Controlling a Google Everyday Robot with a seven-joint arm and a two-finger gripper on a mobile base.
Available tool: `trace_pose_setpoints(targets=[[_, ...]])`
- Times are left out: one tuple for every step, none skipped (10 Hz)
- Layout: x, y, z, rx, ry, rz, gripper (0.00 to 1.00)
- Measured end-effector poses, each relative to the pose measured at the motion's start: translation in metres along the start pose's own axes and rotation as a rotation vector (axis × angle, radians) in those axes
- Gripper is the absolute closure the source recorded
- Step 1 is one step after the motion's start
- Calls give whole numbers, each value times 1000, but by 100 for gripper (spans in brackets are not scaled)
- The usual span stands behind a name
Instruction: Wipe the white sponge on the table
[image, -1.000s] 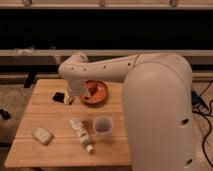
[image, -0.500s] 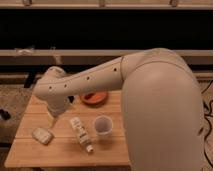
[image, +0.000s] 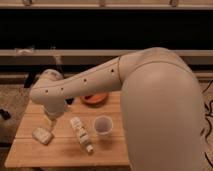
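Gripper (image: 50, 118), jaws apart, is hovering well above the table, just beyond the white sponge (image: 42, 135) lying ungrasped; wiping the table (image: 30, 156) is pending

Cream-white on the white sponge (image: 42, 135); pale wood with plank seams on the bench (image: 30, 152). Orange-red dish (image: 95, 98), translucent white cup (image: 102, 125), white segmented object (image: 81, 134). Off-white, dark-dotted arm (image: 100, 80); pale claw (image: 51, 116) beneath its wrist, near the sponge.

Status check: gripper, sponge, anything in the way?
Gripper open, empty, over the table at its left end, just beyond the white sponge. Sponge flat, untouched. Segmented white object and cup off to the side.
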Motion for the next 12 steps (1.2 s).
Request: trace_pose_setpoints(targets=[[0, 0, 0, -1, 0, 1, 20], [-1, 1, 1, -3, 1, -6, 20], [-5, 8, 9, -11, 4, -30, 20], [-13, 18, 17, -19, 4, -52, 20], [-24, 32, 30, -29, 11, -83, 20], [-37, 52, 46, -42, 21, -121, 20], [-46, 68, 62, -54, 30, -150, 20], [-52, 75, 76, -63, 29, -164, 20], [-56, 80, 86, -72, 31, -177, 20], [-57, 85, 90, -79, 37, -186, 20], [-57, 92, 94, -83, 45, -201, 20], [-56, 98, 98, -83, 56, -212, 20]])
